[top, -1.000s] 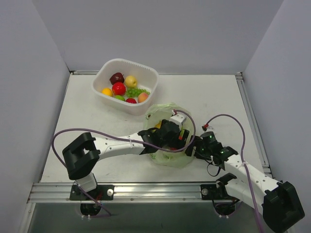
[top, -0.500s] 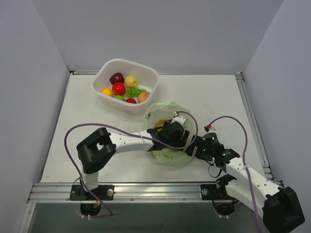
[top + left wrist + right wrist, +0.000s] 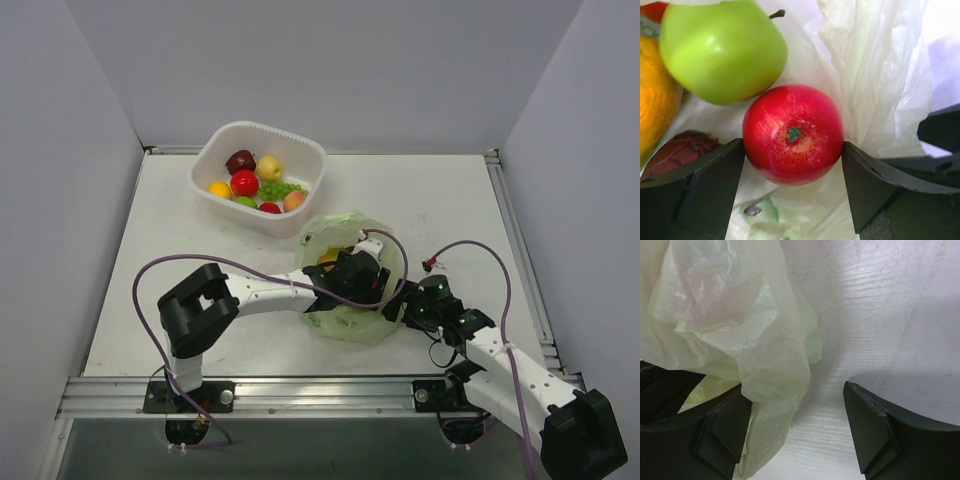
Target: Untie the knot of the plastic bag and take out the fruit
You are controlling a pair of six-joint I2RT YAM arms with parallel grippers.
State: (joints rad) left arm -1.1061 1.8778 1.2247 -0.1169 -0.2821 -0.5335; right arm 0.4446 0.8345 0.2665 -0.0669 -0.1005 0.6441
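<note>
The plastic bag lies open near the table's front, pale green and crinkled, and no knot shows on it. My left gripper reaches down into its mouth. In the left wrist view its two fingers press both sides of a glossy red apple, so the left gripper is shut on it. A light green apple, a yellow-orange mango and a dark fruit lie beside it on the bag film. My right gripper is open at the bag's right side, with loose film against its left finger.
A white basket at the back left holds several fruits and green grapes. A side rail bounds the table on the right. Purple cables loop over both arms near the bag.
The left arm pushed deeper into the bag and is still moving. The right gripper stayed still at the bag's side.
</note>
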